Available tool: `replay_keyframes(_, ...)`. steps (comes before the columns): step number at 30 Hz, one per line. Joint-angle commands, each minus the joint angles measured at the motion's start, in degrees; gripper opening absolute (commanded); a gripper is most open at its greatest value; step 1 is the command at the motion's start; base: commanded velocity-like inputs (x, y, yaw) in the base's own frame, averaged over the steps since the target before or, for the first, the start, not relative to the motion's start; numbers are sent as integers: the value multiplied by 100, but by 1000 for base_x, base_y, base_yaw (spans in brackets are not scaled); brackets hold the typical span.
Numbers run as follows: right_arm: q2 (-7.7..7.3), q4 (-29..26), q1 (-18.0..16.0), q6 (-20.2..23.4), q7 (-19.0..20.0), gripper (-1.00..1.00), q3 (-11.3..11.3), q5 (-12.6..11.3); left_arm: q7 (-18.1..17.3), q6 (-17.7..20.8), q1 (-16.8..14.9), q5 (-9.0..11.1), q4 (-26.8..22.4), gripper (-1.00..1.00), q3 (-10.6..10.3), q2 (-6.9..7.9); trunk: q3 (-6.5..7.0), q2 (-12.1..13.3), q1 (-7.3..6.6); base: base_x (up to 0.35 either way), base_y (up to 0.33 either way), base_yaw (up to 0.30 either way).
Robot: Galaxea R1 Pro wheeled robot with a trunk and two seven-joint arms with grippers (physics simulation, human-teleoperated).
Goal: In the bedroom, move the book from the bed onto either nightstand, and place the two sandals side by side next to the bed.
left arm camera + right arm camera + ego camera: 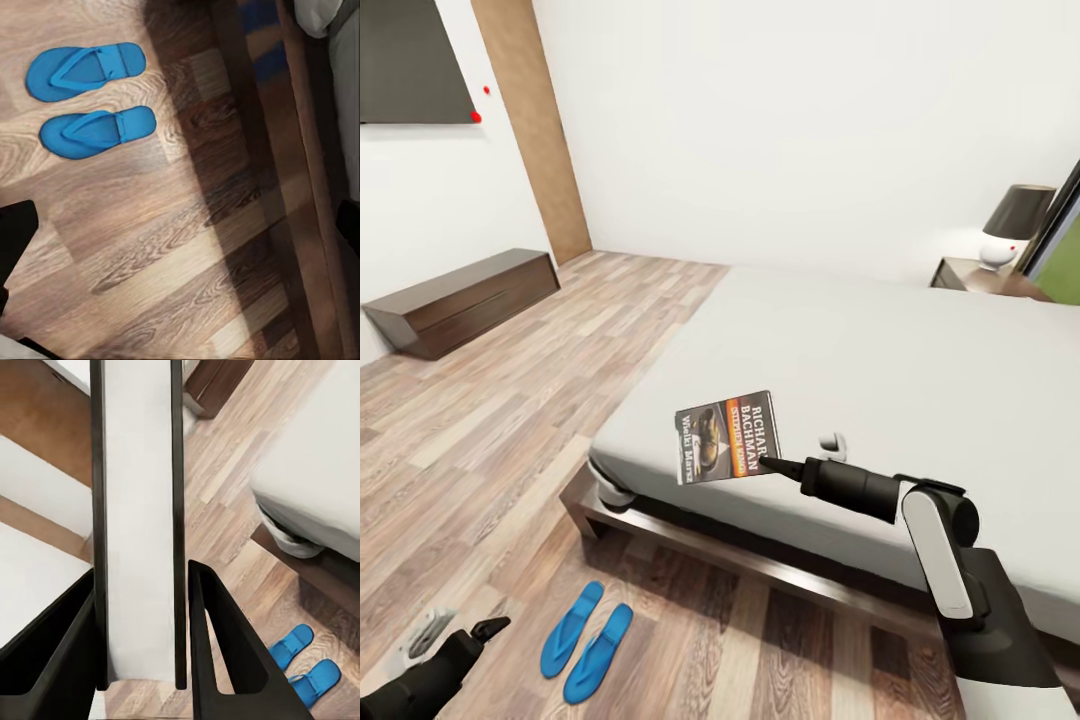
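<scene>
The book (pixel 727 437), a thin dark-covered paperback with orange and white lettering, is lifted clear of the light grey mattress of the dark-framed bed (pixel 880 370), pinched at one edge by the right end effector (pixel 768 463); in the right wrist view its white page edge (pixel 139 525) stands clamped between the two black fingers. It has yet to reach the small dark brown nightstand (pixel 970 275) under the lamp at the far corner. The two bright blue flat sandals (pixel 586 640) already lie side by side on the wood-plank floor near the bed, so that part looks done. The left end effector (pixel 488 630) hangs low over the floor, holding nothing; how wide it stands I cannot tell.
</scene>
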Motion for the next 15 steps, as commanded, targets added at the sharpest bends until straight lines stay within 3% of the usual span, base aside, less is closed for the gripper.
replay_keyframes(1,1,-3,-3,27,42,-100,-7,19,51,9,2,42,-7,100,3,-18,5,-2,0,0,0,181)
replay_keyframes(15,12,-51,37,27,34,-100,262,31,41,1,27,-60,251,100,-1,-101,103,-2,0,0,0,200)
